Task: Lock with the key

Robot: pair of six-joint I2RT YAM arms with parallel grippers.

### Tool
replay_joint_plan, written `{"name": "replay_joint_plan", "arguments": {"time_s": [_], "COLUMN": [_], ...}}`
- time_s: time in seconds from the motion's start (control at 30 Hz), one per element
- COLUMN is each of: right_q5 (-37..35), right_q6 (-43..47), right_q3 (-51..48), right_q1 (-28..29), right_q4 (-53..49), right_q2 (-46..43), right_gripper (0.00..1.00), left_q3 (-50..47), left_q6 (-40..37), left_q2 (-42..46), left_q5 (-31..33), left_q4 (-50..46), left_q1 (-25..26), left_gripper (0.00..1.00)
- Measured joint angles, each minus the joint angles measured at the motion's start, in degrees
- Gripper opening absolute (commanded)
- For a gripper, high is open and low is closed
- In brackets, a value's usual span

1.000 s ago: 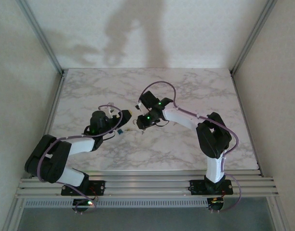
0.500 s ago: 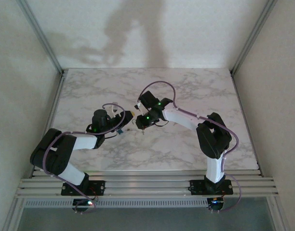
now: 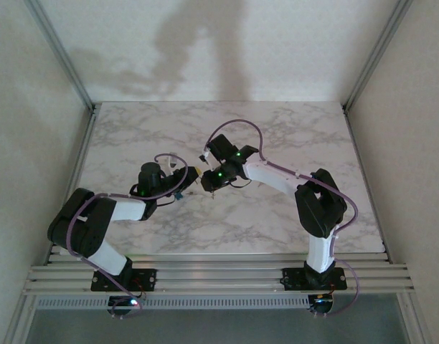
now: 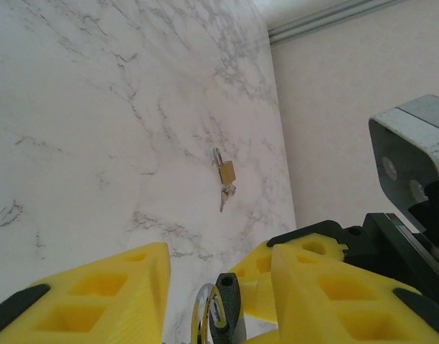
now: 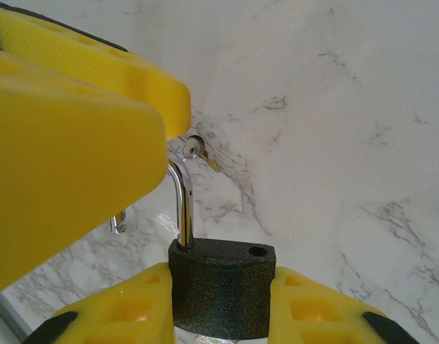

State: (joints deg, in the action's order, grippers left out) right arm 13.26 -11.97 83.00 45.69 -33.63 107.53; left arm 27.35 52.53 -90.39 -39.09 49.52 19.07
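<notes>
Right tool [image 5: 221,304] pinching the black padlock [image 5: 221,276] by its body, at worktop [image 3: 277,215] centre | shackle [image 5: 182,204] raised, free hole empty | left tool [image 4: 223,269] spread, at padlock's 10 o'clock | likely best: hold body steady, seat shackle squarely, then turn key

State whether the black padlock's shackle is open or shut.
Open: on the padlock, one shackle leg is seated, the other hole empty.

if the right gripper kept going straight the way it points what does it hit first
Probably the yellow fingers of the left gripper, close ahead and to the left in the right wrist view; the shackle of the held padlock reaches up to them. Depth is unclear.
</notes>
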Motion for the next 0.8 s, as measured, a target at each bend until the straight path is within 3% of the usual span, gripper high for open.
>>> {"name": "replay_joint_plan", "arguments": {"time_s": [0.43,0.8], "right_q5": [0.09,0.0], "right_q6": [-0.24,-0.87], "right_q3": [0.0,0.0], "right_q1": [0.26,0.26], "right_q4": [-0.02,-0.04], "right_q2": [-0.09,-0.52], "right_gripper": [0.21,0.2], "left_q3": [0.2,0.74], "left_q6": [0.04,-0.22], "left_q2": [0.0,0.0], "left_q5": [-0.9,-1.05], "left_q4": [0.85,0.0], "left_q1": [0.46,0.74], "left_gripper": [0.25,0.22]}}
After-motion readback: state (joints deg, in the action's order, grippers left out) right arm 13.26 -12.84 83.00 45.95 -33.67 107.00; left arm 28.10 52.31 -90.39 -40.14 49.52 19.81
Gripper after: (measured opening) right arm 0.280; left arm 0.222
